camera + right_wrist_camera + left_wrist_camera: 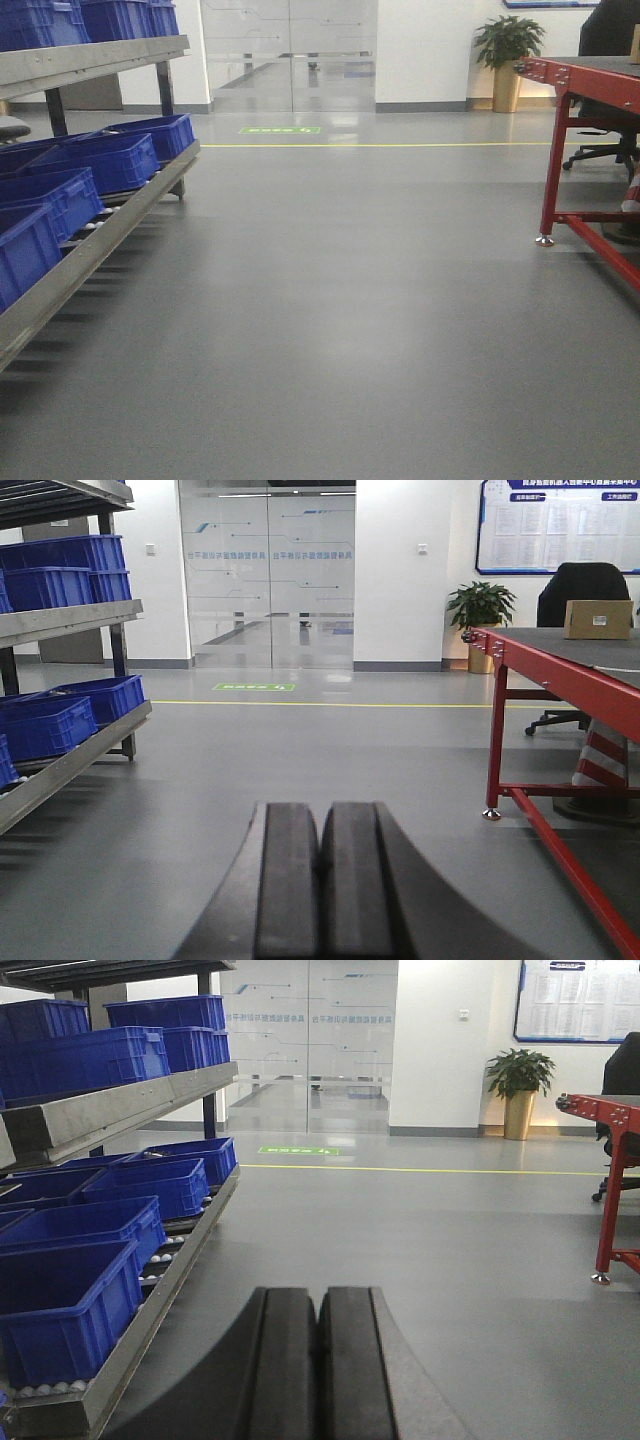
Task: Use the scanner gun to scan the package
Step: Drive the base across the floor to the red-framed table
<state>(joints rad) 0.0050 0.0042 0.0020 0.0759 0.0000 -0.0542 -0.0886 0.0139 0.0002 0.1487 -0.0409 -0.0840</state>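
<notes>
A brown cardboard package [598,619] with a small white label stands far off on the red-framed table [560,665], at the right of the right wrist view. The scanner gun is out of view. My right gripper [322,808] fills the bottom of that view, shut, with its black pads pressed together and nothing between them. It points over bare grey floor, well short of the table. My left gripper [319,1295] is also shut and empty, pointing along the floor beside the shelving. Neither gripper shows in the front view.
A metal roller rack [95,240] with several blue bins [100,160] runs along the left. The red table's legs [552,170] stand at the right, with a black office chair [585,585] behind. Glass doors [290,50] and a potted plant [508,45] are at the back. A yellow line [380,145] crosses the floor.
</notes>
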